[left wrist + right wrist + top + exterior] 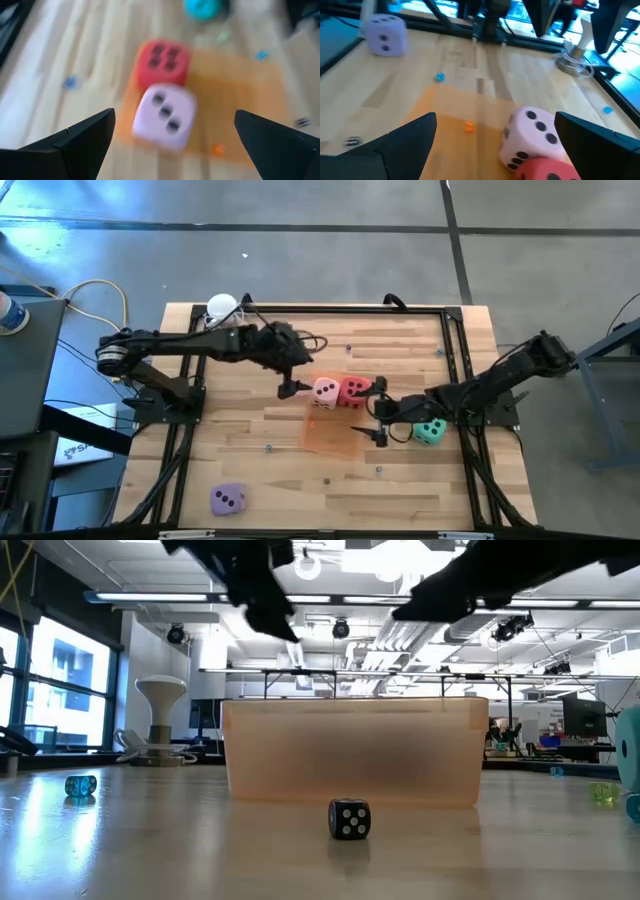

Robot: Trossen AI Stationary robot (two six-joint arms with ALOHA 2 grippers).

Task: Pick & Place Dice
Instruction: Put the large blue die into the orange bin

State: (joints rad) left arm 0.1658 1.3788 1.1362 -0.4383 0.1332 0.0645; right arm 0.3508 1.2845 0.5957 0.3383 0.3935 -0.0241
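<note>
- High view: the flat translucent orange rectangular tray (331, 432) lies mid-table on the pale wooden table (270, 480). The soft pink cube with dark pips (326, 392) and the soft red cube with dark pips (353, 391) sit touching each other at the tray's far edge. The left gripper (291, 388) hangs just beside the pink cube with its fingers spread and nothing between them. The right gripper (379, 423) is near the tray's right side, fingers parted and empty, with the teal-green cube (430, 431) just beside that arm. The lilac-purple cube (228, 499) rests well apart, near the table's front left corner.
- Low view: the tray's wall (355, 752) blocks the cubes behind it. A small black die with white pips (349, 819) stands in front of it; a small clear blue die (81, 785) lies off to the left.
- Left wrist view: released fingers (82, 137) frame the pink cube (165, 115), with the red one (162, 63) touching behind it.
- Right wrist view: open fingers (400, 142) face the tray (455, 107); the pink cube (532, 136) and the red cube (547, 170) lie close, the lilac one (384, 34) far off.
</note>
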